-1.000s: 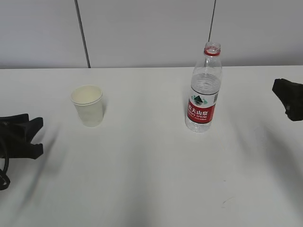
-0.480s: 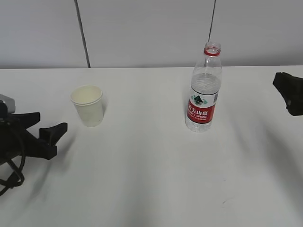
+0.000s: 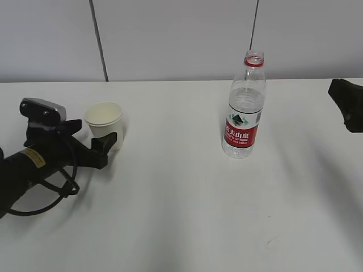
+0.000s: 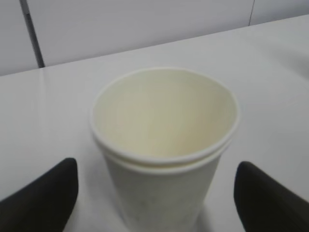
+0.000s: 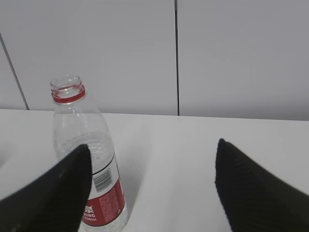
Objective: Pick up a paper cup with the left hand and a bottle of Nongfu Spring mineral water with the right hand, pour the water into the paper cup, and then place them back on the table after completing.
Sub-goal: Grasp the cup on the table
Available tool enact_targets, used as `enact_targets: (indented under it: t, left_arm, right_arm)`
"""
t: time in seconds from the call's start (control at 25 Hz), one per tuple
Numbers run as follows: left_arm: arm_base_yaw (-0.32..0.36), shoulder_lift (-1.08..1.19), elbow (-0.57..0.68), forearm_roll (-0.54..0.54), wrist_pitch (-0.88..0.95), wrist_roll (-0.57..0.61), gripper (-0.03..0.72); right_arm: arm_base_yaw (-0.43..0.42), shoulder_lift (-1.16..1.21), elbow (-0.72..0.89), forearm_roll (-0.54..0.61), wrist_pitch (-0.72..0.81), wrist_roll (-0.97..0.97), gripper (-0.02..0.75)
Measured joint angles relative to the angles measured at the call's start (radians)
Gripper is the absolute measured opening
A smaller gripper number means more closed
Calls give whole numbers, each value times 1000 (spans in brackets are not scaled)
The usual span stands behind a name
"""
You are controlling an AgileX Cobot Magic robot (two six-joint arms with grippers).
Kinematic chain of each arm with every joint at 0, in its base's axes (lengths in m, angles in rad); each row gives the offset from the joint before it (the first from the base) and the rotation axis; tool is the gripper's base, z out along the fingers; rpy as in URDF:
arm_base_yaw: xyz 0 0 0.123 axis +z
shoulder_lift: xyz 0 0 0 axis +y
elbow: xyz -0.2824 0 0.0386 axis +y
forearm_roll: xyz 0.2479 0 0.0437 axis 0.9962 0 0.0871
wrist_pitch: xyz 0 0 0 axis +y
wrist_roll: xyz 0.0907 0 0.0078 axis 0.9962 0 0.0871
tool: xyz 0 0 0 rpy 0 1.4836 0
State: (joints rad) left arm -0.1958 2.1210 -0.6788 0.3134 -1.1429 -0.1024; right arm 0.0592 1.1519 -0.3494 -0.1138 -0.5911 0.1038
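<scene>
A cream paper cup [image 3: 105, 125] stands upright and empty on the white table [image 3: 181, 198] at the left. My left gripper [image 3: 97, 140], on the arm with a yellow sticker, is open with a finger on each side of the cup [image 4: 164, 145], apart from it. The uncapped Nongfu Spring bottle [image 3: 245, 109] with a red label stands upright right of centre, partly filled with clear water [image 3: 247, 101]. My right gripper [image 3: 347, 110] is open at the far right edge, well apart from the bottle [image 5: 87, 164], which shows behind its left finger [image 5: 53, 193].
A pale wall with dark vertical seams [image 3: 98, 39] rises behind the table's far edge. Bare white tabletop lies between the cup and the bottle and along the front.
My left arm has moved right and forward from the left edge until its open fingers flank the cup. The right gripper has barely moved. Cup and bottle stand as before.
</scene>
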Motion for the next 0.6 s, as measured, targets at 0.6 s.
enact_targets:
  t: [0.6]
  left_arm:
    - [-48, 136, -166, -66, 1, -20, 561]
  right_arm:
    - [0, 0, 0, 0, -35, 0, 587]
